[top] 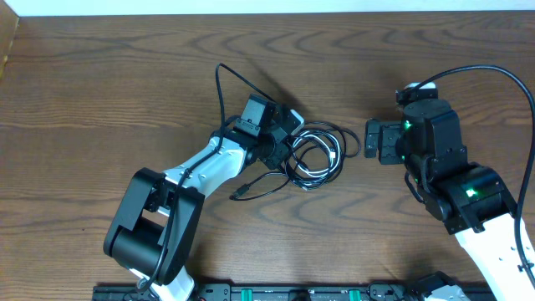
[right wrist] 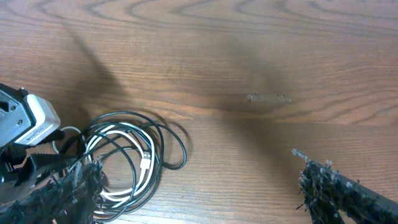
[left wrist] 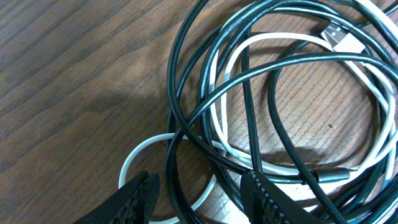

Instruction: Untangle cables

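Near the middle of the table (top: 100, 84), well clear of all four edges, the cables (top: 322, 155) lie in one loose coil, several black loops threaded through a white cable (left wrist: 140, 146) whose flat plug (left wrist: 341, 38) rests at the coil's far side in the left wrist view. The left gripper (top: 282, 142) sits low at the coil's left rim, jaws parted and straddling a few black strands and a bend of the white one without pinching any. The right gripper (top: 368, 140) hangs high above the table, to the right of the coil, jaws wide and holding nothing.

The step in hand looks like the first separating grasp. It would go best if the left jaws closed on a single strand rather than the whole crossing, ideally the white one, which is easiest to follow, while the right jaws pinned or took a black loop on the opposite side. A slow pull apart along the table's length should let loops slide free; a fast one risks cinching the crossings tighter.

A black tail (top: 251, 188) already trails out toward the near edge and offers a free end to draw from. Bare wood spreads toward the far edge and both far corners, giving ample room to lay each freed cord; the near edge is crowded by the arm bases
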### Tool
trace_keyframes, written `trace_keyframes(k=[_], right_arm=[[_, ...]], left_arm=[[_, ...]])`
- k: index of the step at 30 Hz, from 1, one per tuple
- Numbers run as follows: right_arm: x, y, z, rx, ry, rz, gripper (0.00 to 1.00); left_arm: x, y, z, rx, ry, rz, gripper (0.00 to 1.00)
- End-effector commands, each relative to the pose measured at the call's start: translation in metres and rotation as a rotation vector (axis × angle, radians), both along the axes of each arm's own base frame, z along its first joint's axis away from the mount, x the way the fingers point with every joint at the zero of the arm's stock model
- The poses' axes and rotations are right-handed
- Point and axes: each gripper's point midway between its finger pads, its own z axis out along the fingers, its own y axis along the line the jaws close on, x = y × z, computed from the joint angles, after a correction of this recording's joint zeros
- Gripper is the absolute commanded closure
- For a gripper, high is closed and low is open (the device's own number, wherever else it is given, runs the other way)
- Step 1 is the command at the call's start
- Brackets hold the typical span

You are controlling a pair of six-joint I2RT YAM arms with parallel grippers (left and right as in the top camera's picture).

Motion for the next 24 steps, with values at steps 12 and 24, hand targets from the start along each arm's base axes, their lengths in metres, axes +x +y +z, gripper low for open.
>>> trace_keyframes(k=[12, 24], right_arm=[[-0.001, -0.006, -0.001, -0.003, 0.001, -0.031, 0.01], [-0.001, -0.006, -0.001, -0.003, 0.000, -0.031, 0.01]], left_arm=[[-0.018, -0.022, 0.009, -0.107, 0.079, -0.073, 0.56], [-0.023, -0.025, 0.007, -0.100, 0.094, -0.082, 0.63]])
